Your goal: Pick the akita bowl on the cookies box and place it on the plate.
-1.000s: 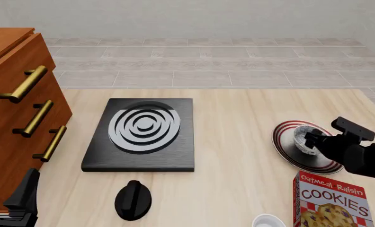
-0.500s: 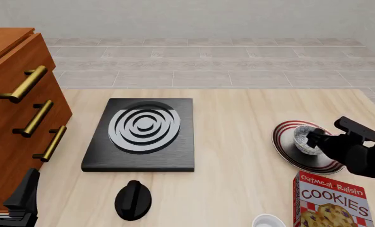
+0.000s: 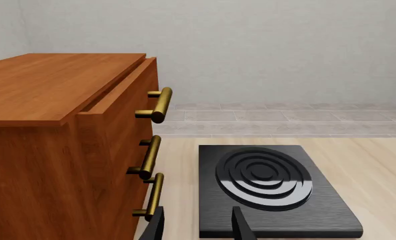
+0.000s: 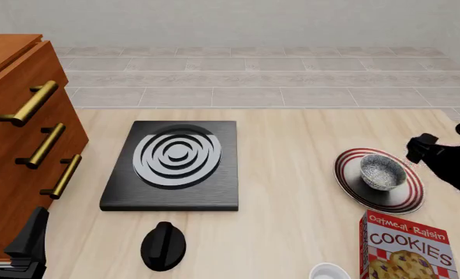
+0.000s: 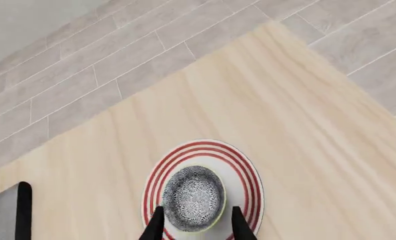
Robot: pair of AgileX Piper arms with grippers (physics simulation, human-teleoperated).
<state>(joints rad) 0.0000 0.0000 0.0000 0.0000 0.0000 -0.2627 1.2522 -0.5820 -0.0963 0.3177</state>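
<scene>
Looking down, you see the akita bowl (image 4: 383, 172) sitting on the plate (image 4: 352, 185), on a light wooden table (image 4: 292, 221). Grey floor tiles (image 4: 253, 81) lie beyond. Your right gripper (image 5: 194, 226) is spread apart, holding nothing; so is your left gripper (image 3: 196, 227).

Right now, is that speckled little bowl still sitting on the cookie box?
No, the akita bowl sits on the plate, apart from the cookies box.
</scene>
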